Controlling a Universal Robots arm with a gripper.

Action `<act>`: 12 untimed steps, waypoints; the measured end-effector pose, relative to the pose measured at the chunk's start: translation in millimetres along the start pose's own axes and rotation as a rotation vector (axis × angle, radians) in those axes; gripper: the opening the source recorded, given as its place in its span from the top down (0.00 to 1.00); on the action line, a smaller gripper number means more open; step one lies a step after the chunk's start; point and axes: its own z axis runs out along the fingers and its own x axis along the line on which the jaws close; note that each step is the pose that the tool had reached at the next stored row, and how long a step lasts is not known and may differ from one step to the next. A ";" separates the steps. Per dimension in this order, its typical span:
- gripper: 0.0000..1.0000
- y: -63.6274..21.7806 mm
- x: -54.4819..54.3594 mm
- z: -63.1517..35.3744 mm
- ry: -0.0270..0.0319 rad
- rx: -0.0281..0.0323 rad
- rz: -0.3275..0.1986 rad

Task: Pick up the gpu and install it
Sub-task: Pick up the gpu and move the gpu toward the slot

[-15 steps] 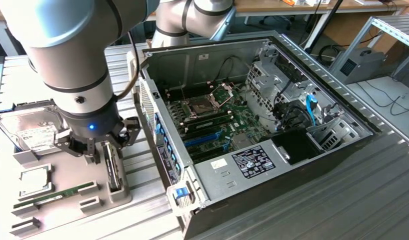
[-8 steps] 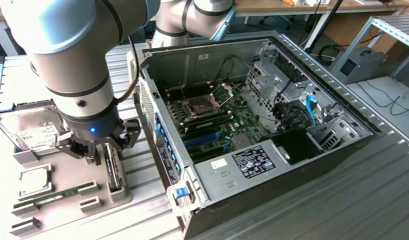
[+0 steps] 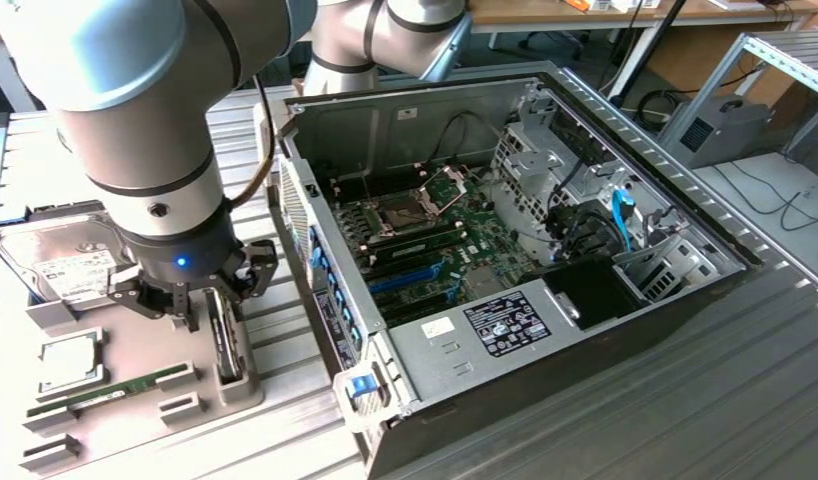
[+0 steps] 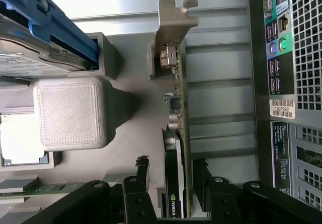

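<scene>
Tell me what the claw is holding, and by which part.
Nothing is held. The open claw straddles the graphics card, which stands on its edge, one finger on either side, with a gap showing between each finger and the card.

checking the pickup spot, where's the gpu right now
The gpu stands on edge in the grey holder, at the exterior view's left of the open computer case, between the open fingers of the gripper.

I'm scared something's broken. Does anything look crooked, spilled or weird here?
Nothing stands out. The graphics card stands straight on its edge in the gray holder, with the gripper open on either side of it. The computer case lies on its side without a cover, but nothing looks bent or spilled.
</scene>
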 end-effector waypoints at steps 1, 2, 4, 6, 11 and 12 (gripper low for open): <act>0.52 -0.2 0.2 5.8 0.0001 0.0001 0.000; 0.52 -0.2 0.0 5.9 0.0000 0.0000 0.000; 0.52 0.1 -0.1 -1.1 -0.0003 0.0006 0.000; 0.52 0.2 -2.0 -1.2 -0.0001 0.0008 0.000; 0.52 -1.0 -2.0 -1.3 -0.0001 0.0008 0.000; 0.52 -1.0 -2.1 -1.3 -0.0001 0.0008 0.000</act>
